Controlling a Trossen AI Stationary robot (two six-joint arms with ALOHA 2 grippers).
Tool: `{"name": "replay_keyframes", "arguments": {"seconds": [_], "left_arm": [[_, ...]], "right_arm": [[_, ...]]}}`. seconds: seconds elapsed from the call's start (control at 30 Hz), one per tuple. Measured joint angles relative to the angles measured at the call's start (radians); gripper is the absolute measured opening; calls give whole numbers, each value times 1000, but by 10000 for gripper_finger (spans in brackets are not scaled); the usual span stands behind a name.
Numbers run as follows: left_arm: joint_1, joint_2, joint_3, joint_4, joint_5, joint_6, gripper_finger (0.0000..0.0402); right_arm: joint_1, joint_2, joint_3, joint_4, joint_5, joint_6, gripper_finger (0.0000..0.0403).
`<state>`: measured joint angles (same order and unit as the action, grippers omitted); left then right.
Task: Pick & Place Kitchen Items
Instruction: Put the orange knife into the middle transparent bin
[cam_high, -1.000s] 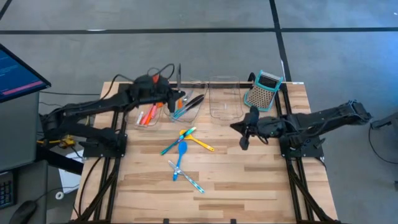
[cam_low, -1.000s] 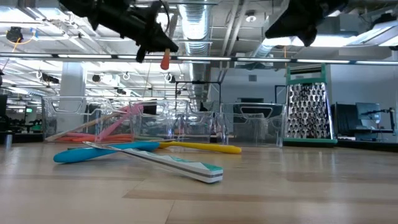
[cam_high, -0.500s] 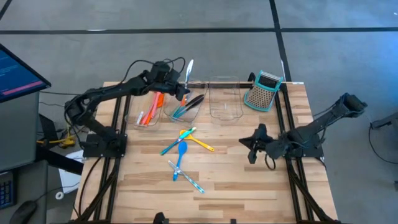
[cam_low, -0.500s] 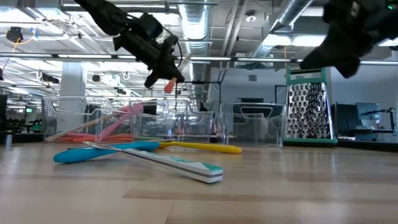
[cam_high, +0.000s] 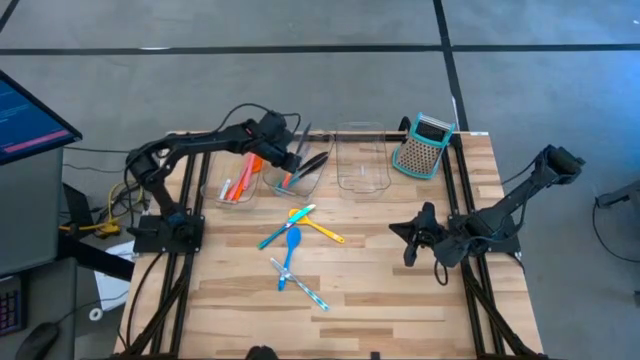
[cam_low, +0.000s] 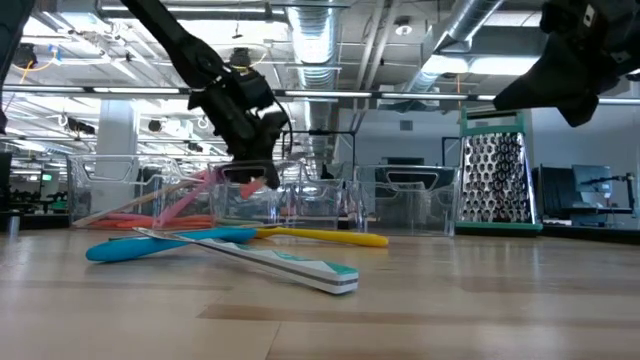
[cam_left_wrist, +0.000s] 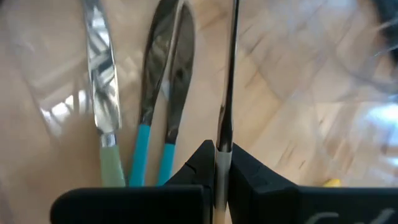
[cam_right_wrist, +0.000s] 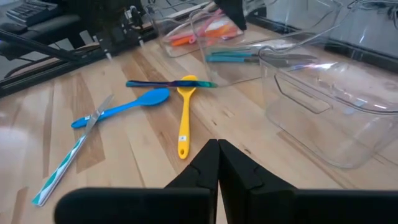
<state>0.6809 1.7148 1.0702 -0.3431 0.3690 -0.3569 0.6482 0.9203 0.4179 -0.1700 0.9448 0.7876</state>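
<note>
We see a robotics lab or workshop, bare ceiling ducts (cam_low: 330, 40) and strip lights overhead, grey concrete floor (cam_high: 300, 85), a computer monitor (cam_high: 30, 115) beside our wooden table (cam_high: 380, 290).

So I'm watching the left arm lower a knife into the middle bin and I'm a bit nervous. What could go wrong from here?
1. The left gripper pinches the knife by its thin handle only; it could twist or slip before release.
2. The middle bin already holds three knives; the new one may land across them or lean on the bin's rim.
3. The bin is light and could get nudged.
</note>
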Motion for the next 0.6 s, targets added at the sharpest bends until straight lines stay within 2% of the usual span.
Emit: {"name": "replay_keyframes", "arguments": {"seconds": [0.3,0.6], "left_arm": [[3,112,5,25,5,-4,6],[1,117,3,56,2,0,6]], "right_arm": [[0,0,0,-1,6,-1,1],[0,0,1,-2,8,-7,1]]}}
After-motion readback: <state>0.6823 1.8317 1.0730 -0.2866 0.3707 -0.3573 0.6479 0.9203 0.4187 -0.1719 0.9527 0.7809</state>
